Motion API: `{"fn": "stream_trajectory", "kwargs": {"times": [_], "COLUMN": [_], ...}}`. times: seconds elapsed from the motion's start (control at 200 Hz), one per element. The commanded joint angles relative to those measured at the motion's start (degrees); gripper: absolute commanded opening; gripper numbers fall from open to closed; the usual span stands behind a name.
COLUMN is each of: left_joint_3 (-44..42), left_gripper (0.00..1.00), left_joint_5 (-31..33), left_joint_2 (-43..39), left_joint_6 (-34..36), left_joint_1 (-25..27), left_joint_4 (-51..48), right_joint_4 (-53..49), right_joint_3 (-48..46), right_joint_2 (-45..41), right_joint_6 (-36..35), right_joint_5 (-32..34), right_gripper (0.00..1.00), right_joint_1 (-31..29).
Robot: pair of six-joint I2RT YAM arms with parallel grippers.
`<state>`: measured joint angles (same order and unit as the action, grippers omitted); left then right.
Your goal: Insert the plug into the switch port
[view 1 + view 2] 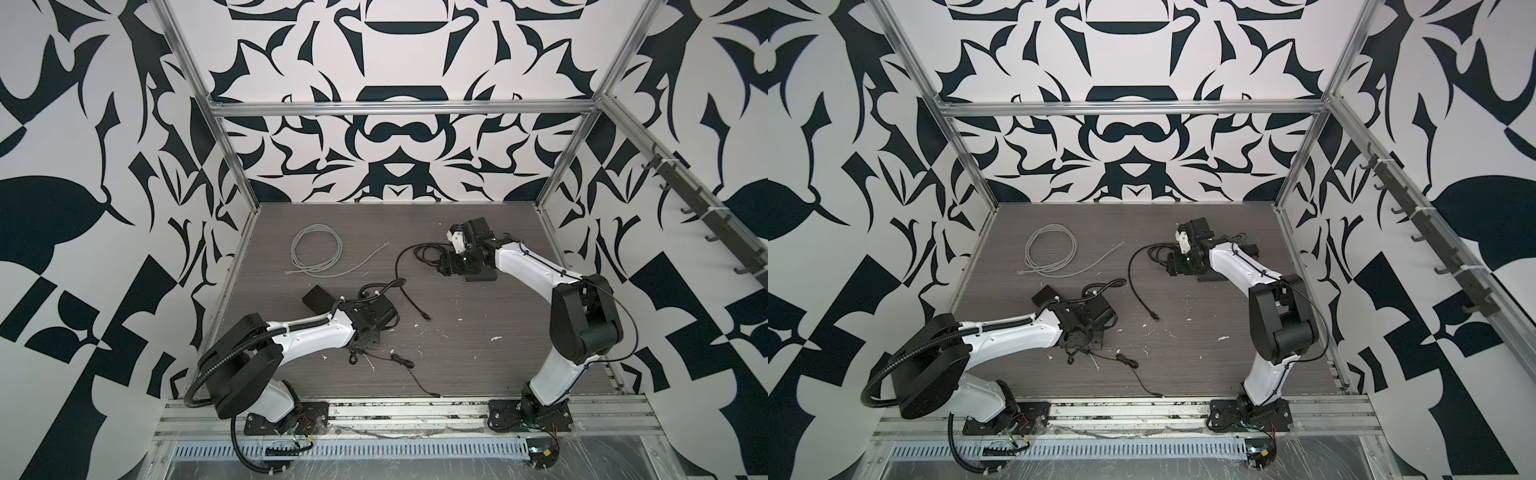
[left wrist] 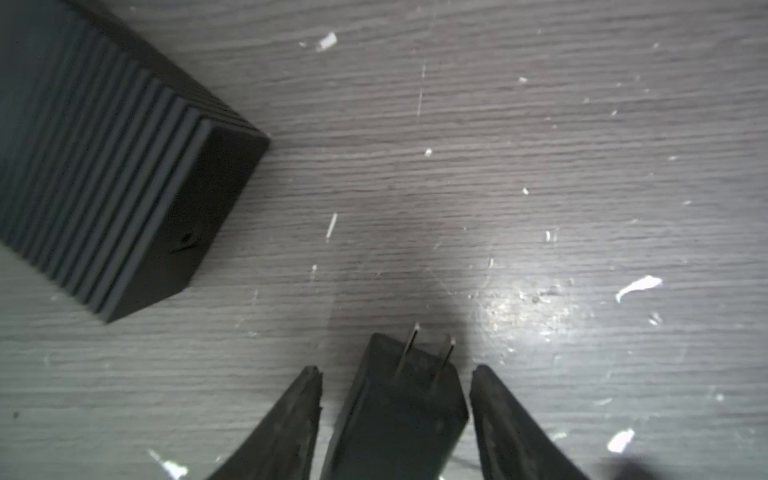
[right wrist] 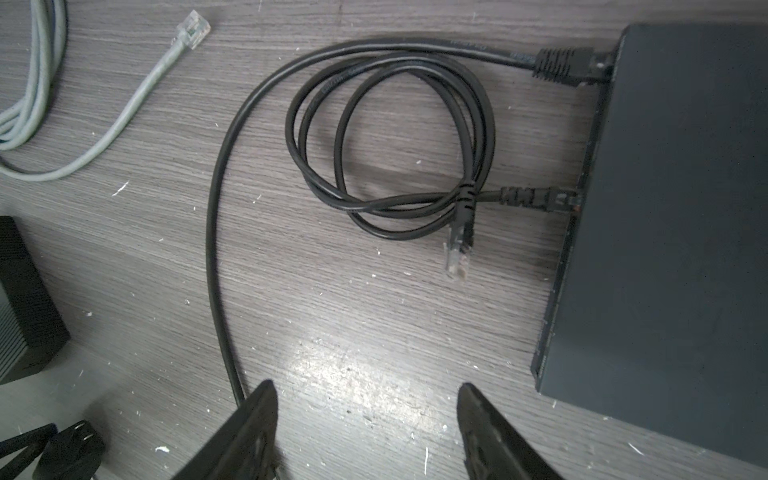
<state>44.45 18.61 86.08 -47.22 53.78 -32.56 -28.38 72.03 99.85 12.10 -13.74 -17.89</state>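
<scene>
You are looking into a cell whose walls [image 1: 83, 124] are carrying a bold black-and-white leaf pattern. An aluminium frame [image 1: 399, 109] is running along their edges, and a rail of dark hooks [image 1: 706, 208] is slanting down the right-hand wall. The grey wood-grain tabletop [image 1: 478, 353] is showing white flecks [image 1: 494, 338] toward its front edge, and a patch of glare [image 3: 353, 374] is shining on it.

We saw soft, even light from above in both top views, and the walls [image 1: 83, 208] looked bent near the edges. In both wrist views light made a shiny spot on the table [image 2: 582, 166], dark shadows sat beside it, and near things looked blurry.
</scene>
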Motion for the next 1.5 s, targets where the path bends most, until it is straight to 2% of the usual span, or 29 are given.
{"fn": "stream_trajectory", "kwargs": {"times": [0.0, 0.175, 0.295, 0.535, 0.65, 0.79, 0.96, 1.025, 1.08, 1.16, 1.35, 1.495], "left_joint_3": [-0.7, -0.1, 4.4, 13.1, 18.1, 23.0, 29.4, 31.2, 31.8, 31.5, 27.3, 22.0], "left_gripper": [0.54, 0.42, 0.40, 0.38, 0.38, 0.39, 0.45, 0.51, 0.57, 0.62, 0.63, 0.64], "left_joint_5": [1.2, 4.1, 8.1, 8.8, 9.9, 5.9, 3.6, 3.2, 3.7, 3.6, 3.2, 5.7], "left_joint_2": [1.4, 3.1, 7.7, 17.2, 21.6, 25.8, 30.4, 31.6, 31.3, 29.4, 20.2, 13.0], "left_joint_6": [-1.1, 1.3, 5.1, 12.5, 17.1, 21.7, 26.1, 26.6, 26.7, 26.8, 24.0, 19.1], "left_joint_1": [0.2, 0.2, -0.3, -8.4, -11.8, -15.0, -15.8, -16.1, -16.2, -16.2, -15.0, -9.5], "left_joint_4": [0.3, 5.7, 6.6, 12.7, 13.9, 17.3, 19.5, 19.6, 19.6, 19.6, 16.4, 14.3], "right_joint_4": [0.6, 0.6, 0.6, 0.5, 0.6, 0.4, 0.2, 0.2, 0.3, 0.7, 1.4, 2.7], "right_joint_3": [0.2, 0.2, 0.5, 0.8, 0.7, 0.5, 0.0, -0.1, -0.5, -1.7, -2.8, -2.6], "right_joint_2": [0.4, 0.6, 1.0, 1.8, 1.9, 2.1, 1.2, 0.7, -0.1, -1.4, -2.1, -0.8], "right_joint_6": [-0.3, -0.4, -0.5, -0.4, -0.5, -0.6, -0.4, -0.1, 0.3, 0.7, 1.3, 2.7], "right_joint_5": [0.5, 0.5, 0.6, 0.8, 1.2, 1.1, 0.2, -0.6, -1.6, -2.8, -3.1, -2.9], "right_gripper": [0.72, 0.72, 0.72, 0.72, 0.73, 0.72, 0.72, 0.72, 0.71, 0.71, 0.71, 0.71], "right_joint_1": [-0.3, -0.3, -0.4, -0.3, -0.2, -0.2, -0.2, -0.2, -0.2, -0.3, -0.2, -0.3]}}
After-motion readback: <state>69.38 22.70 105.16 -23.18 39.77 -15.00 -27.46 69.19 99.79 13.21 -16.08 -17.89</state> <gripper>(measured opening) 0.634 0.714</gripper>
